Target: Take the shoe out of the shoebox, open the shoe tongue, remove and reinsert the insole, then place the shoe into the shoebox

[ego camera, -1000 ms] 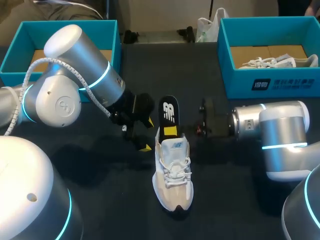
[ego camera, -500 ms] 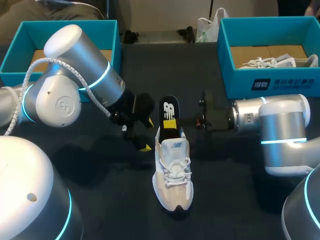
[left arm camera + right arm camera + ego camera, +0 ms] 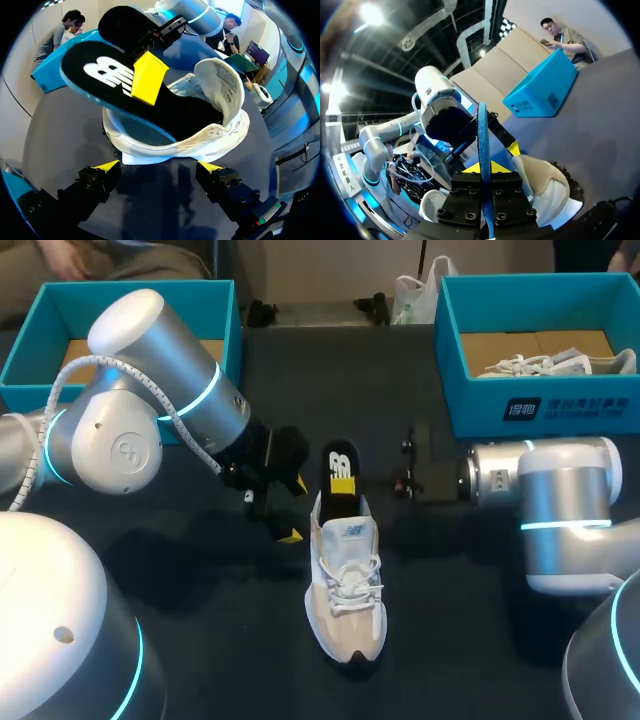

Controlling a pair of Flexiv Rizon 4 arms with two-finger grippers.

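Dark matte table (image 3: pixel 445 630), evenly lit; white plastic bag (image 3: pixel 408 298) at far edge.

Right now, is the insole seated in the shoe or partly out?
Partly out: the insole rises heel-first from the shoe, pinched by the right pincer; its front end sits inside.

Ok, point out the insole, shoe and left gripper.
insole (image 3: pixel 107 70): left wrist view, on its printed end.
shoe (image 3: pixel 350 580): head view, on the laces.
left gripper (image 3: pixel 159 169): left wrist view, midway between its tips.
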